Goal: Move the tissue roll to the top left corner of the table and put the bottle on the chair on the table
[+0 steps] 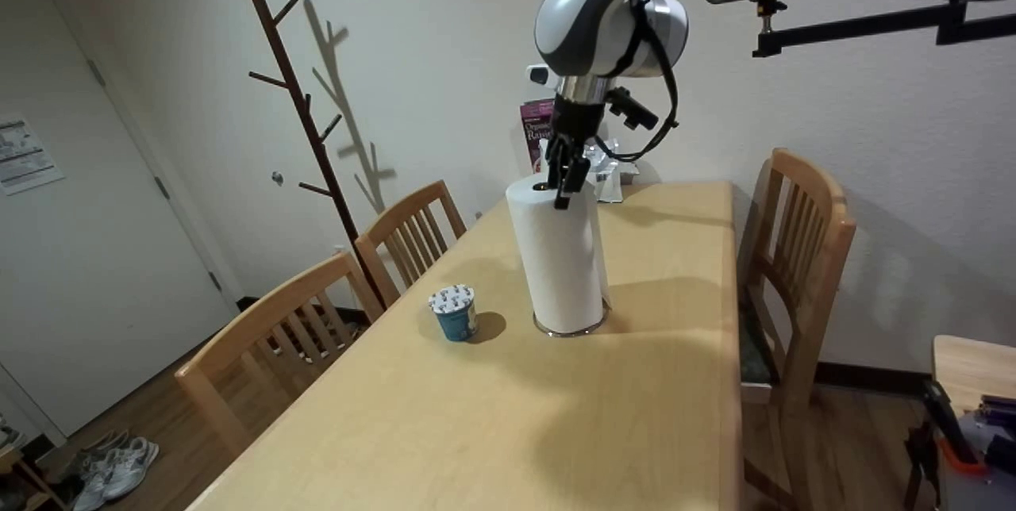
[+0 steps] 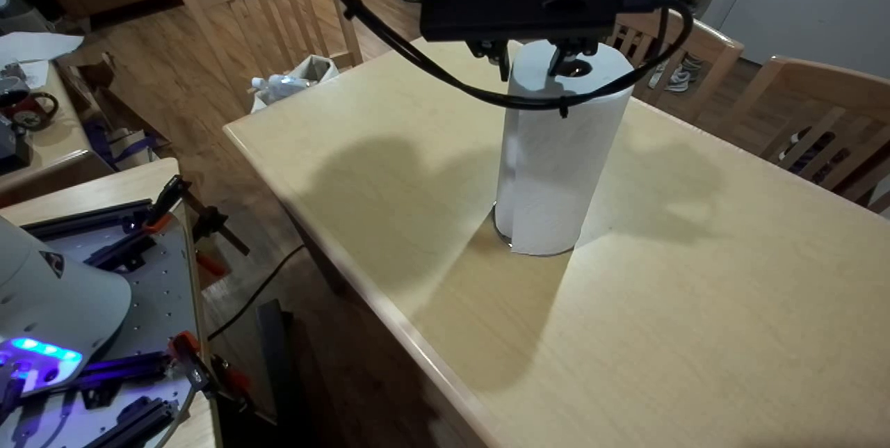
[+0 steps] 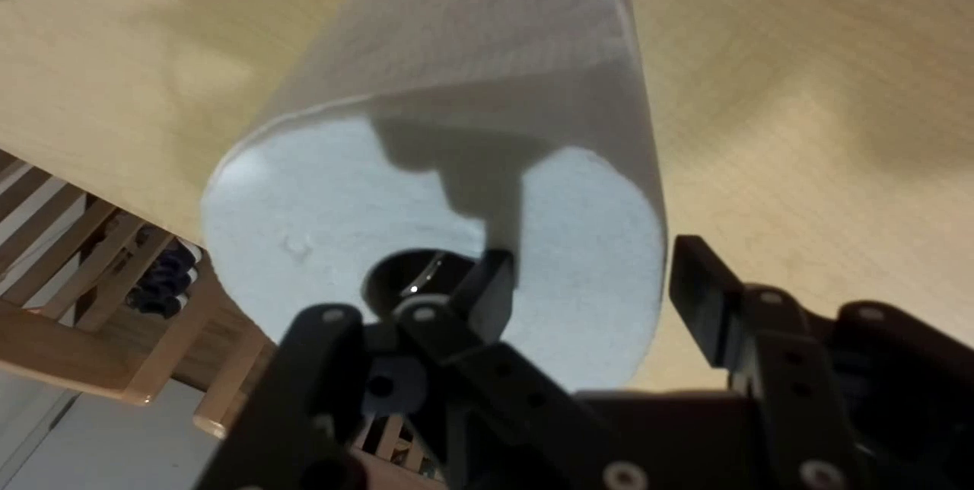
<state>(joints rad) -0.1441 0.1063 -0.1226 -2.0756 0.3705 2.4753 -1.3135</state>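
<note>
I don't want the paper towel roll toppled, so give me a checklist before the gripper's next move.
1. Paper towel roll upright on the table: ok.
2. Gripper straddling the roll's top edge: ok.
3. Jaws closed on it: not ok, they stand apart.
4. Inner finger inside the core hole: cannot tell.
5. Small blue cup apart from the roll: ok.
6. Plastic bottle off the table: ok.

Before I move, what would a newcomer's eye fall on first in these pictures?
Probably the tall white roll of paper towel, standing on the long light-wood table. The black two-fingered gripper hangs open at the roll's top edge. Next, the small blue cup with a speckled top, on the same tabletop, beside but apart from the roll.
</note>
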